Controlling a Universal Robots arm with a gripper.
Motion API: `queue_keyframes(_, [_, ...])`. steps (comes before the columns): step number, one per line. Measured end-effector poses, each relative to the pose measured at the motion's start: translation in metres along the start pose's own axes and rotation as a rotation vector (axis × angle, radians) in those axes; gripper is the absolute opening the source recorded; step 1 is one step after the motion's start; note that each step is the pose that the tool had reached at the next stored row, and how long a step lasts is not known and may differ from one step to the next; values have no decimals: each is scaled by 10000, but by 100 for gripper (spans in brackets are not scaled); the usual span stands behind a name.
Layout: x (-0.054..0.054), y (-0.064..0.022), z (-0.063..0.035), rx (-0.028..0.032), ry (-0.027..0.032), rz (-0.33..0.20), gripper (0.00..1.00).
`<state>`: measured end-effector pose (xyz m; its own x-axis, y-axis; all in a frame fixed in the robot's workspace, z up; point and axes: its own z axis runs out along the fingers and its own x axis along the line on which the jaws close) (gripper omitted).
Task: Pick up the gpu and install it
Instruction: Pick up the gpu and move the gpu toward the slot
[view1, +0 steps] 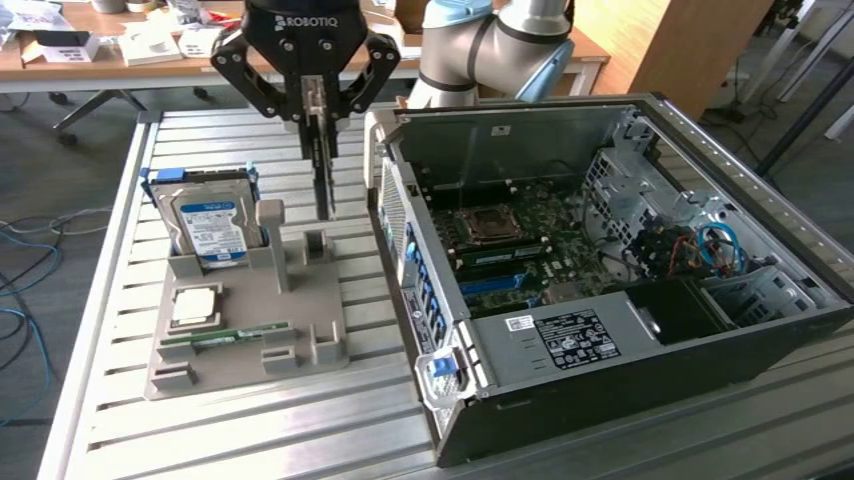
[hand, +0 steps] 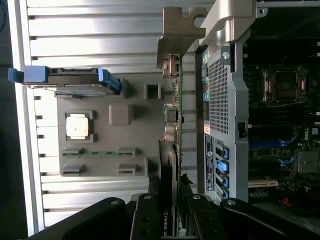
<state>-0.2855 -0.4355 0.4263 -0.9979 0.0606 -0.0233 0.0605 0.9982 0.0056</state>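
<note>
The hand (view1: 318, 112) is closed narrowly on the gpu (view1: 324, 180), gripping its upper end; the card hangs upright and edge-on over the far half of the slatted tabletop (view1: 214, 430), between the grey holder (view1: 240, 350) and the open computer case (view1: 601, 300); a blue-labelled hard drive (view1: 211, 225) stands in the holder, towards the tabletop's far edge.
</note>
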Motion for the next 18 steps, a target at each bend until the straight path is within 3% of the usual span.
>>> queue_keyframes(18, [-224, 14, 5, 0, 1, -1, 26])
